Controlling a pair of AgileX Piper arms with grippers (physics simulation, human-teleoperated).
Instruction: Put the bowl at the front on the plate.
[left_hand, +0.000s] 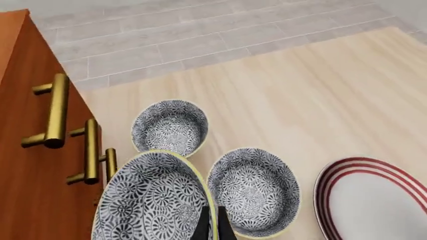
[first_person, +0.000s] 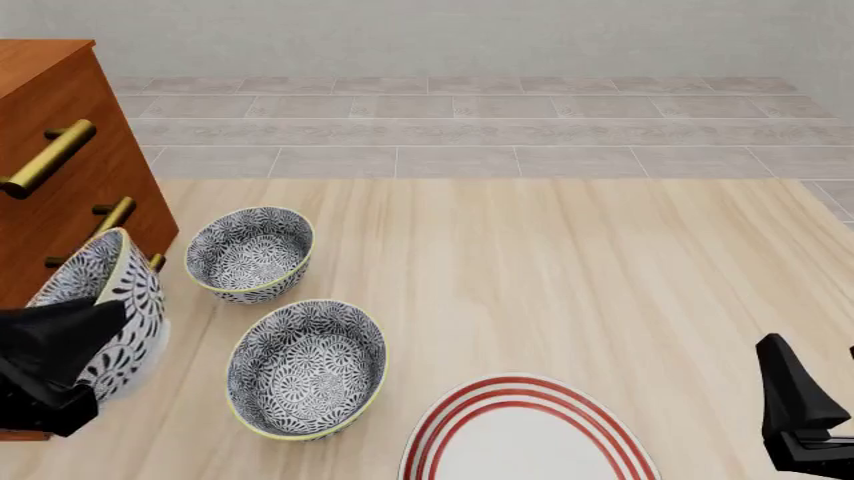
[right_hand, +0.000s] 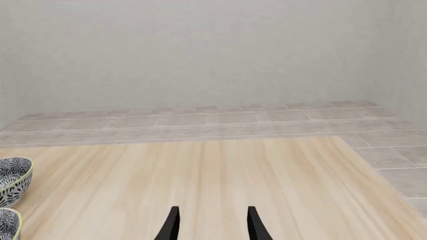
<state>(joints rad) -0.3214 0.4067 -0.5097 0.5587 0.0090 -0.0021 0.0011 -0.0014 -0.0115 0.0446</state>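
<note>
Item: patterned bowl (first_person: 114, 305), lifted and tilted in the left tool (left_hand: 214, 226), at the counter's (first_person: 561, 260) left edge beside the wooden cabinet (first_person: 60, 150).
Detail: left tool was pinched on the bowl's rim; right tool (right_hand: 212, 225) stood part open, holding nothing. Advised: level the bowl, carry it clear of the two resting bowls (first_person: 307, 368) (first_person: 250, 252), centre it over the red-ringed plate (first_person: 527, 440). All three bowls and the plate were empty.

Round deep bowl (first_person: 114, 310) showing dark blue-grey and white floral pattern, pale yellow-green rim, flat white plate (first_person: 527, 440) wearing concentric red rings, reddish-brown wooden cabinet (first_person: 60, 150) carrying brass handles (first_person: 47, 158)
</note>
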